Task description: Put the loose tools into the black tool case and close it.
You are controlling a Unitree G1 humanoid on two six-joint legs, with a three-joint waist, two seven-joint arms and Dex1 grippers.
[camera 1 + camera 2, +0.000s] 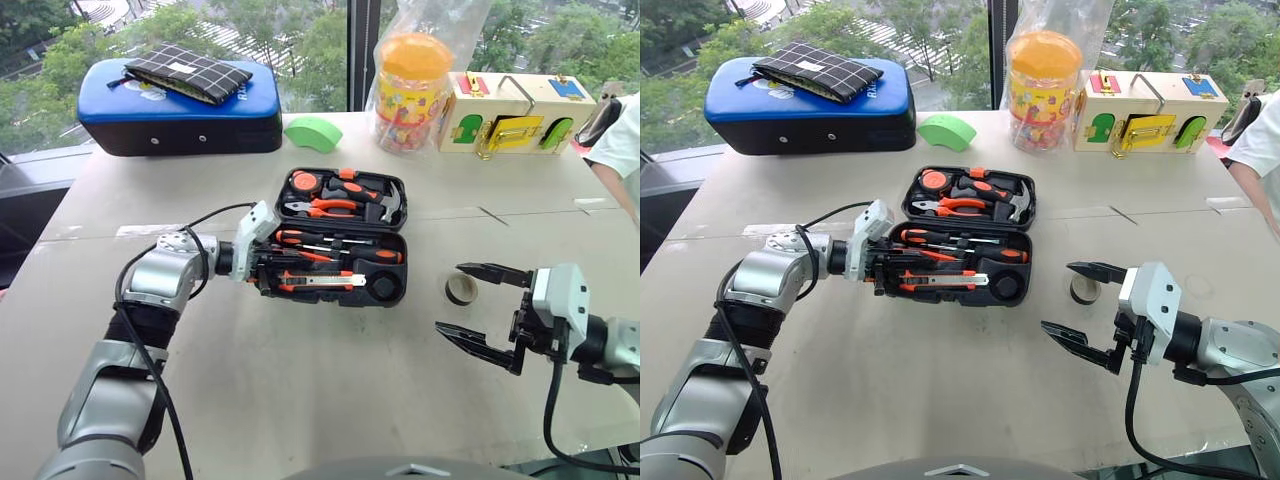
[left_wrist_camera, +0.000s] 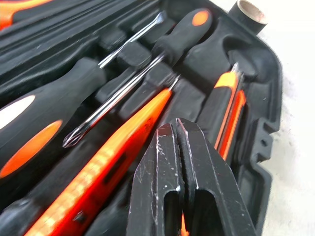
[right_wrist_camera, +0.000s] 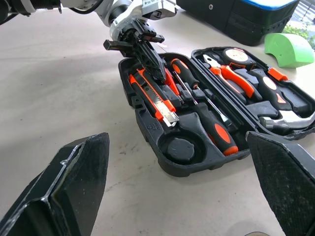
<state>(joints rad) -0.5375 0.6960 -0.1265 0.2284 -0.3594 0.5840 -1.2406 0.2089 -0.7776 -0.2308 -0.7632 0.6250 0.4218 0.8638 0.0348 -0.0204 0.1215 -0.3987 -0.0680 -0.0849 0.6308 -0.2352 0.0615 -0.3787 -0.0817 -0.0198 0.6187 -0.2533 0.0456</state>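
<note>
The left end effector (image 3: 147,54), fingers together, dips into the case (image 1: 395,290) at its left end. The right end effector (image 1: 480,308) hovers spread wide beside the tape roll (image 1: 461,289) on the surface (image 1: 300,390). The knife (image 1: 322,281) and screwdrivers (image 1: 340,250) lie lengthwise, left to right, in the open black case's near half.
</note>
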